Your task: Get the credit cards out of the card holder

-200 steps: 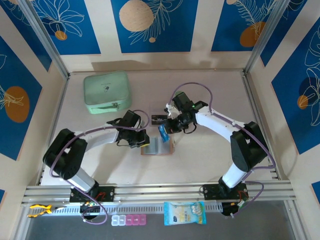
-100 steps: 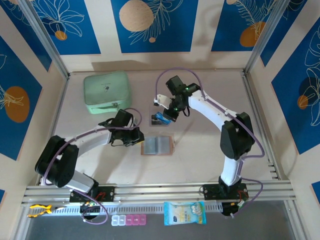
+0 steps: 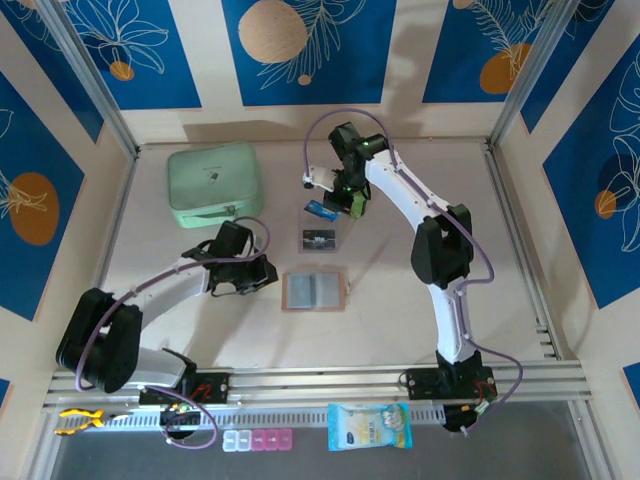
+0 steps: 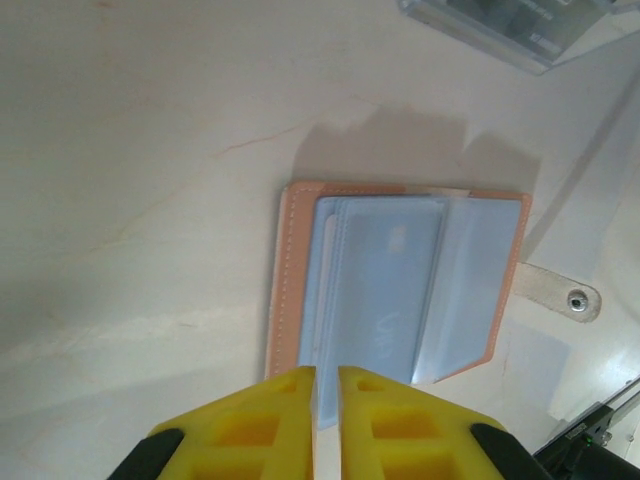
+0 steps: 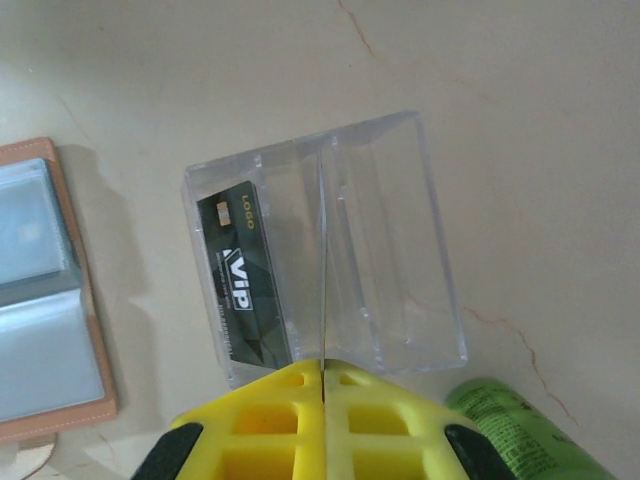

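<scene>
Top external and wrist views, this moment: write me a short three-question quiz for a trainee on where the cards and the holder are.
1. True or false: the card holder lies open on the table.
2. In the right wrist view, which compartment of the clear box holds the dark VIP card, left or right?
3. What is the right hand gripping? A) nothing B) a thin blue card, seen edge-on from the wrist C) the card holder

Key: 1 true; 2 left; 3 B.
</scene>
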Motion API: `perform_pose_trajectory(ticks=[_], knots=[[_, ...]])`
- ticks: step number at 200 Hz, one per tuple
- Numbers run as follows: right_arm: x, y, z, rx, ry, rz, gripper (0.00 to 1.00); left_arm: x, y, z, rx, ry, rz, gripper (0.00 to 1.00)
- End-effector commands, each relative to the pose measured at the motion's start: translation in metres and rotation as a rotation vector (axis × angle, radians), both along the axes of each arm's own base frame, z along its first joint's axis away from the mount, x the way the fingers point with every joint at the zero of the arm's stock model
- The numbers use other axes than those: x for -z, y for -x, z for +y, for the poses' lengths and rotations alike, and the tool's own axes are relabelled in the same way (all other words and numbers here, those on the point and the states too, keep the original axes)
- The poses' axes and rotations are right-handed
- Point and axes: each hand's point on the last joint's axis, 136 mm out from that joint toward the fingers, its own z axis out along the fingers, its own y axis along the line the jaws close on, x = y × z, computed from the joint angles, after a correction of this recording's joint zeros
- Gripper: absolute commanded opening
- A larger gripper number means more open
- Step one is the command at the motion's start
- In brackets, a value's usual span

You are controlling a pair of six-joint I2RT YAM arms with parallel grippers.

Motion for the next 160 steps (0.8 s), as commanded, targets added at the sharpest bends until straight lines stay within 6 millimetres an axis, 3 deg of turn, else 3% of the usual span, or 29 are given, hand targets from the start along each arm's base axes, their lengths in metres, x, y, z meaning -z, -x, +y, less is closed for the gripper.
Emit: perform_pose_trajectory(ticks=[1,126,160], knots=[[0.006,0.01,0.0,-0.052,-0.006,0.077,0.0,0.001,0.005,0.008,-0.008,-0.018,0.008,0.14],[0.045,0.012,0.003,-0.097,0.023,0.211,0.0,-0.004,0.009,0.019,-0.033,-0.043,0.008,0.14],[0.047,0.006,0.007,-0.073,0.007,0.207,0.25,-0.002,0.009,0.019,-0.033,-0.041,0.014,0.14]])
